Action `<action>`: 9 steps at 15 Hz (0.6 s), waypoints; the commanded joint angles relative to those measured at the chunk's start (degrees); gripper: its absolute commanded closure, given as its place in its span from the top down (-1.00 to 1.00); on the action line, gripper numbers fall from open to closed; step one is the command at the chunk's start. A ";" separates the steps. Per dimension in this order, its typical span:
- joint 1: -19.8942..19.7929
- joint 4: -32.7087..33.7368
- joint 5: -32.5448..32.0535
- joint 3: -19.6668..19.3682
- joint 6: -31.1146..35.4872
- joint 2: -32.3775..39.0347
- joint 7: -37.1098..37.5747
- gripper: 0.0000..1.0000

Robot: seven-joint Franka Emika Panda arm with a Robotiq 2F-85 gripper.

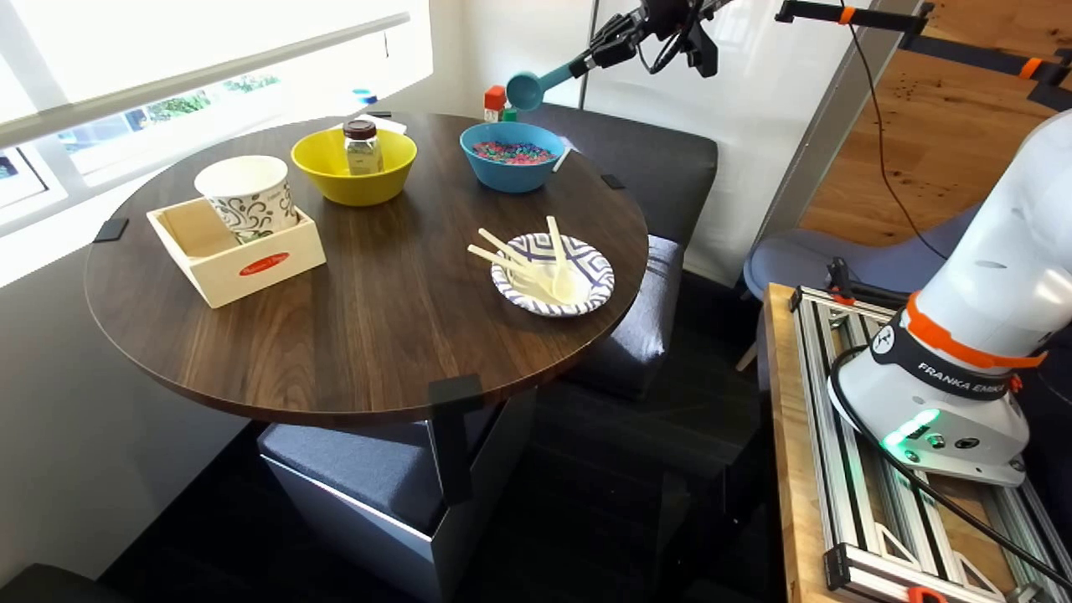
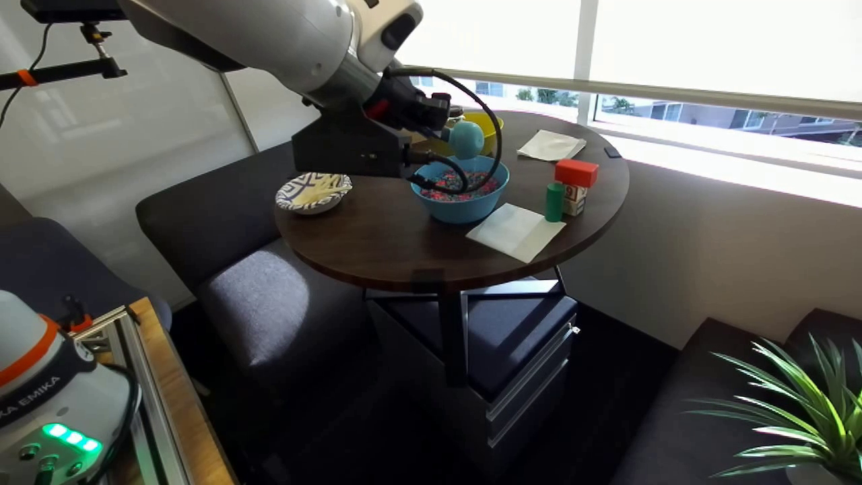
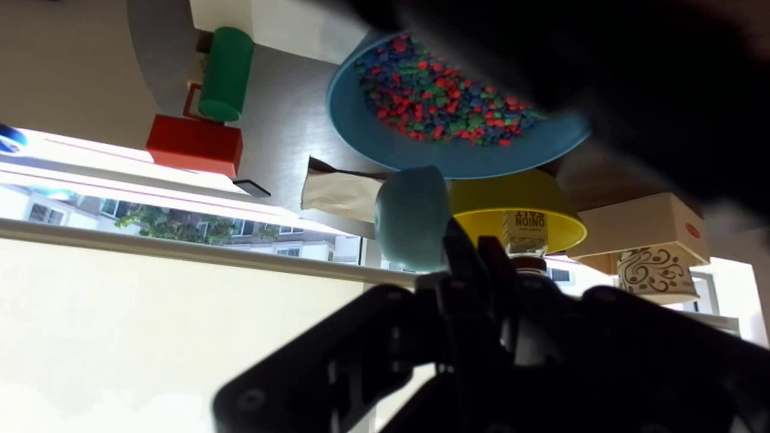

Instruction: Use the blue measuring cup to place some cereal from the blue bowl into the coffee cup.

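Observation:
The gripper (image 1: pixel 589 64) is shut on the handle of the blue measuring cup (image 1: pixel 526 90) and holds it in the air above the far rim area of the blue bowl (image 1: pixel 511 173). The cup looks tilted, its plain inside facing an exterior view, its rounded underside (image 2: pixel 466 140) facing another; I see no pieces in it. The bowl holds the cereal (image 1: pixel 512 152), small red, blue and green pieces (image 3: pixel 445 102) in the upside-down wrist view. There the cup (image 3: pixel 412 219) sits beside the fingertips (image 3: pixel 469 240). The white coffee cup (image 1: pixel 254 209) stands upright in the wooden tray (image 1: pixel 268 261).
A yellow bowl (image 1: pixel 356 188) with a spice jar (image 1: pixel 363 149) stands between tray and blue bowl. A patterned plate (image 1: pixel 599 280) holds wooden utensils. A red-topped box (image 2: pixel 576 174), a green cylinder (image 2: pixel 554 202) and a napkin (image 2: pixel 515 232) lie near the blue bowl on the round table (image 1: pixel 377 335).

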 commanded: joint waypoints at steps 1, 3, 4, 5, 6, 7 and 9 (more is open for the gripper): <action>0.59 -0.26 0.00 -0.24 0.15 -0.61 -0.26 -0.82; 0.60 -0.64 0.21 -0.17 0.16 -1.35 -0.80 -0.96; 0.75 -0.29 0.10 0.12 1.45 -0.34 -1.01 -0.96; 0.49 -0.13 0.29 1.11 2.95 0.98 -1.90 -0.96; 0.65 0.02 0.40 1.49 4.16 1.87 -2.07 -0.96; 0.74 0.25 0.34 1.86 5.33 2.78 -2.19 -0.96; 0.95 0.29 0.18 2.71 7.80 4.07 -2.66 -0.96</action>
